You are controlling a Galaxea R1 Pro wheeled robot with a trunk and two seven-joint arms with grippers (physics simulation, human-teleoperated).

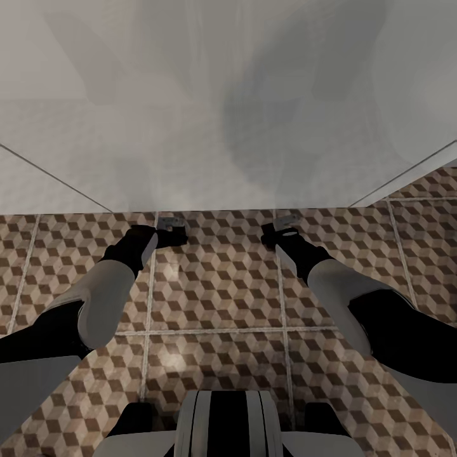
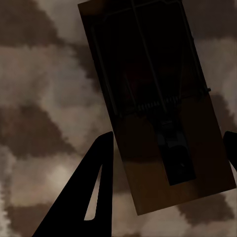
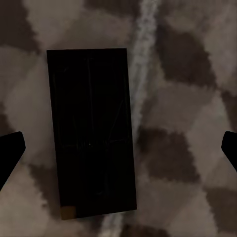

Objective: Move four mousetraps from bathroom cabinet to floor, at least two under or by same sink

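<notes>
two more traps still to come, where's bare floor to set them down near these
Bare bathroom floor lies between the two arms, back to the robot's base, and on the tiles outside each arm. It is crowded only along the white edge ahead, where the left end effector and right end effector hover over one mousetrap and the other.

We see two arms, each with a pale grey, smooth rounded forearm shell and black at the elbow and wrist. The left hand (image 1: pixel 171 236) and right hand (image 1: pixel 274 233) are black with small grey fittings. In the left wrist view one finger (image 2: pixel 89 197) is a flat black wedge with a narrow slot. Our trunk is white with black stripes.
</notes>
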